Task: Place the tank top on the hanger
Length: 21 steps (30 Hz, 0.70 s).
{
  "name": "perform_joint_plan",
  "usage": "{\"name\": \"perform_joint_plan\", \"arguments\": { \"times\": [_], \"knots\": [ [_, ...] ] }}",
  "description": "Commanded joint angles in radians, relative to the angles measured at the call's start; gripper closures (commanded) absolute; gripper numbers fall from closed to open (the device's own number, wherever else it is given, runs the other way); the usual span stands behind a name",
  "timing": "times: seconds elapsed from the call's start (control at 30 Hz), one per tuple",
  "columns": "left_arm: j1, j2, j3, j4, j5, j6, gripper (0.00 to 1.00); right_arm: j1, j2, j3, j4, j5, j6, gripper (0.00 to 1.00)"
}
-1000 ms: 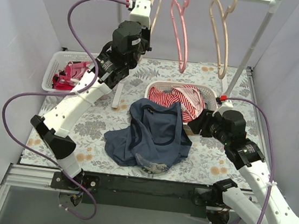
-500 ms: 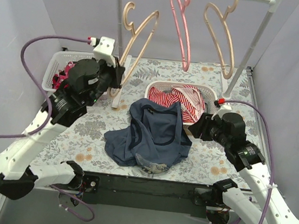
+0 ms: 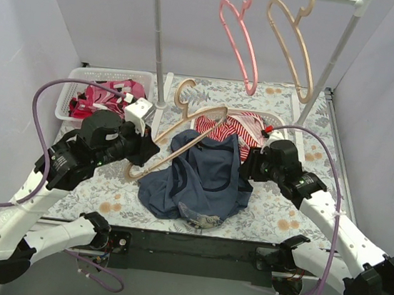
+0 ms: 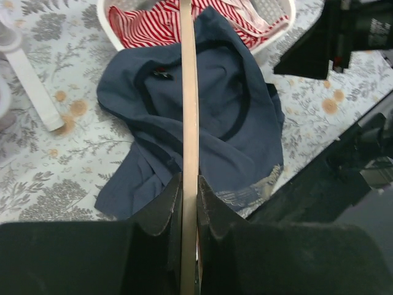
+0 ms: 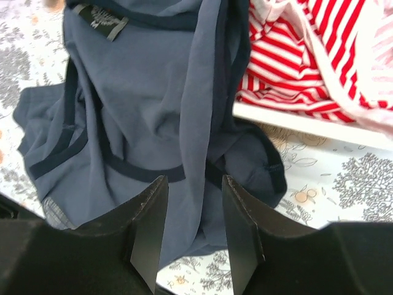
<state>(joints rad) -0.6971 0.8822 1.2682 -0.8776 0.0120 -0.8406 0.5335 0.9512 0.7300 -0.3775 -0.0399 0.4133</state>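
The navy tank top lies crumpled on the floral table, its top edge over the white basket's rim; it also shows in the left wrist view and the right wrist view. My left gripper is shut on the tan hanger and holds it slanted partly over the tank top; in the left wrist view the hanger's bar runs up between the jaws. My right gripper is open at the tank top's right edge, its jaws hovering over the cloth.
A white basket with a red-and-white striped garment sits behind the tank top. A second basket with pink-and-red clothes stands at the left. A rack holds a pink hanger and another tan hanger.
My left arm has brought the tan hanger down from the rack to well above the table, partly over the tank top. My right gripper has moved down a little at the tank top's right edge.
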Motion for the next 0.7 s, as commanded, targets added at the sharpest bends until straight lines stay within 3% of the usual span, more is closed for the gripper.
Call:
{"name": "perform_joint_plan", "arguments": {
  "times": [0.0, 0.37, 0.63, 0.67],
  "knots": [
    [-0.004, -0.038, 0.017, -0.057, 0.143, -0.011, 1.00, 0.006, 0.082, 0.086, 0.117, 0.061, -0.019, 0.52],
    [-0.027, -0.068, -0.021, -0.061, 0.194, -0.006, 1.00, 0.056, 0.242, 0.100, 0.118, 0.107, -0.015, 0.53],
    [-0.077, -0.098, -0.044, -0.069, 0.125, -0.005, 1.00, 0.057, 0.224, 0.120, 0.075, 0.207, -0.039, 0.99],
    [-0.082, -0.100, -0.046, -0.069, 0.121, -0.005, 1.00, 0.057, 0.221, 0.124, 0.060, 0.225, -0.039, 0.99]
  ]
}}
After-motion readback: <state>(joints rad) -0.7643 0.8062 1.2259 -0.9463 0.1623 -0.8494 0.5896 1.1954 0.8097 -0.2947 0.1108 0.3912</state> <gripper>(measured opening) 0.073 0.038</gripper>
